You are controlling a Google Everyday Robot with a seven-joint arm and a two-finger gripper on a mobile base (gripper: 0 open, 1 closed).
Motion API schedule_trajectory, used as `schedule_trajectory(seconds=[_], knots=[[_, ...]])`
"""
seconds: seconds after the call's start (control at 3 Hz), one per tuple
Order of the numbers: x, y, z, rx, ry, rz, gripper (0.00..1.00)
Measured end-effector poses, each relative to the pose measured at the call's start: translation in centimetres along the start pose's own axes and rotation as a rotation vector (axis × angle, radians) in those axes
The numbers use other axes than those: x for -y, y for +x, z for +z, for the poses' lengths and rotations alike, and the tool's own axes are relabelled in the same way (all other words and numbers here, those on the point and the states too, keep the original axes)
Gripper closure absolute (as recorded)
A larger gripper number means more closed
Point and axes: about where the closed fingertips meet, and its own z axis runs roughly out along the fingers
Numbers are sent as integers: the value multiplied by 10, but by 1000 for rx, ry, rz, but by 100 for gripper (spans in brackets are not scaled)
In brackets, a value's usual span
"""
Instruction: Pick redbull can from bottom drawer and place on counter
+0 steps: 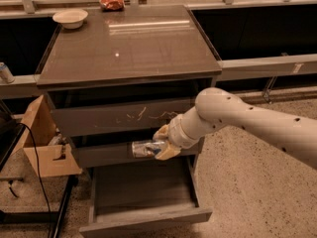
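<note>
The redbull can [143, 148] is a slim shiny silver can, lying sideways in my gripper [159, 144], which is shut on it. The gripper holds it in the air above the open bottom drawer [143, 195], in front of the cabinet's middle drawer front. The drawer's grey floor shows bare. The counter [126, 41] is the glossy dark slab on top of the cabinet, well above the can. My white arm [247, 125] reaches in from the right.
A white bowl [70, 18] stands at the counter's back left and a red-orange snack bag [112, 2] at the back. A pale can with a blue band [5, 72] stands on the left ledge. A cardboard box [42, 143] and a black cable lie left of the cabinet.
</note>
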Motion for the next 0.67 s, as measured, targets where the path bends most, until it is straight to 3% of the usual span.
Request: schedule_trajectory(seconds=[0.33,0.67], knots=[[13,-36,-60,8,49,24,100],[14,-37,-60,8,47,23,100]])
